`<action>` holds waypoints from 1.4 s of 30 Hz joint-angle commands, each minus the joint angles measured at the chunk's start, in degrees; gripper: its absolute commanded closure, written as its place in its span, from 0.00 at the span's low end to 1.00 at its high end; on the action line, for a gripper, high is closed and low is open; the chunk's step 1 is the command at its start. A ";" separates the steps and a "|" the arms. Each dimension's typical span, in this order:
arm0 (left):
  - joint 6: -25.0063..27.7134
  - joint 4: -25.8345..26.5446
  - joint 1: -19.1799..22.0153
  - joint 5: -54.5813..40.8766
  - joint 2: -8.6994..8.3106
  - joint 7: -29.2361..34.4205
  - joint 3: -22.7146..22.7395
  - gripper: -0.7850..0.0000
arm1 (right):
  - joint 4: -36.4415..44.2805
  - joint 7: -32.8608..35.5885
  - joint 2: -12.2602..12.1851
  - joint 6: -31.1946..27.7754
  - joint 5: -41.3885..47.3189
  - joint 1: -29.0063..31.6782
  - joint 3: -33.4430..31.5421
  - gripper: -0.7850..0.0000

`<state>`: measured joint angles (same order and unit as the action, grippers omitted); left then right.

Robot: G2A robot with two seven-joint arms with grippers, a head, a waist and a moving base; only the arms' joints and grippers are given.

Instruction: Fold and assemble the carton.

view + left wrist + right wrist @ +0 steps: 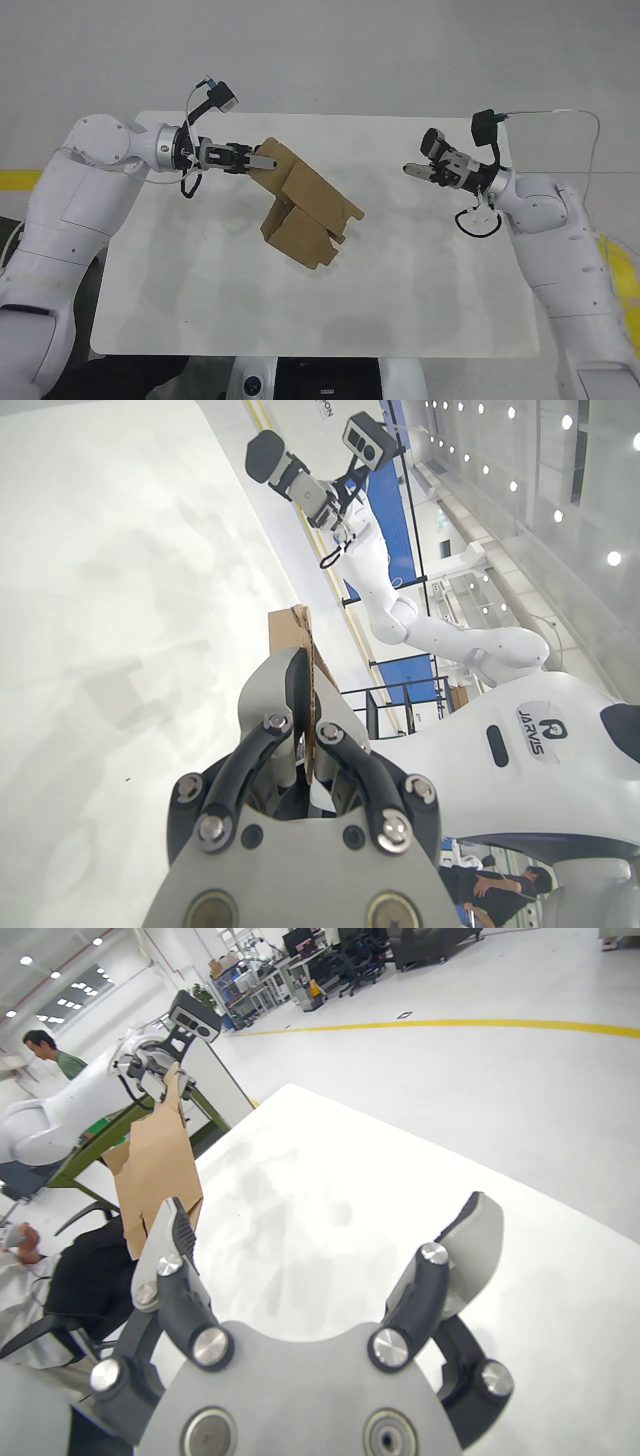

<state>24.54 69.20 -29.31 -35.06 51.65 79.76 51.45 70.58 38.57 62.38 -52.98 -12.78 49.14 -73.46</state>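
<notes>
The left gripper (pixel 262 160) is clamped on one edge of the brown carton (pixel 305 205). The carton hangs partly folded from its fingertips and spreads away from them over the white table (pixel 420 300). The right gripper (pixel 415 170), fingers spread apart and empty, is poised well apart from the carton, facing it across the tabletop.

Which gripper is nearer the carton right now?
Left. The left gripper is shut on an edge of the carton; the right gripper hangs open, well apart from it.
</notes>
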 commanded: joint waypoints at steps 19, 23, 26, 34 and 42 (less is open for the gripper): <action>-0.88 6.93 1.70 -0.04 -0.27 0.89 -8.05 1.00 | 3.72 13.77 -5.01 1.01 30.54 -11.17 28.92 0.00; -0.61 5.99 2.73 -0.59 -0.26 0.62 -9.74 1.00 | 3.76 11.38 -6.10 -1.37 31.87 -13.93 35.12 0.00; -0.16 5.38 3.17 -1.60 -0.20 0.17 -10.91 1.00 | 3.75 9.66 -6.75 -3.09 32.73 -16.12 40.09 0.00; 0.54 5.98 3.77 -2.88 -0.13 -0.53 -13.63 1.00 | 3.97 7.73 -7.67 -5.02 37.39 -21.75 51.96 0.08; 0.99 6.50 4.28 -4.59 -0.36 -0.98 -14.93 1.00 | 5.20 7.73 -7.95 -5.02 41.60 -26.21 59.90 0.27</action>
<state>25.50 75.70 -25.08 -39.55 51.33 78.83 36.63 75.62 46.30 54.44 -58.00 28.48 23.40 -14.36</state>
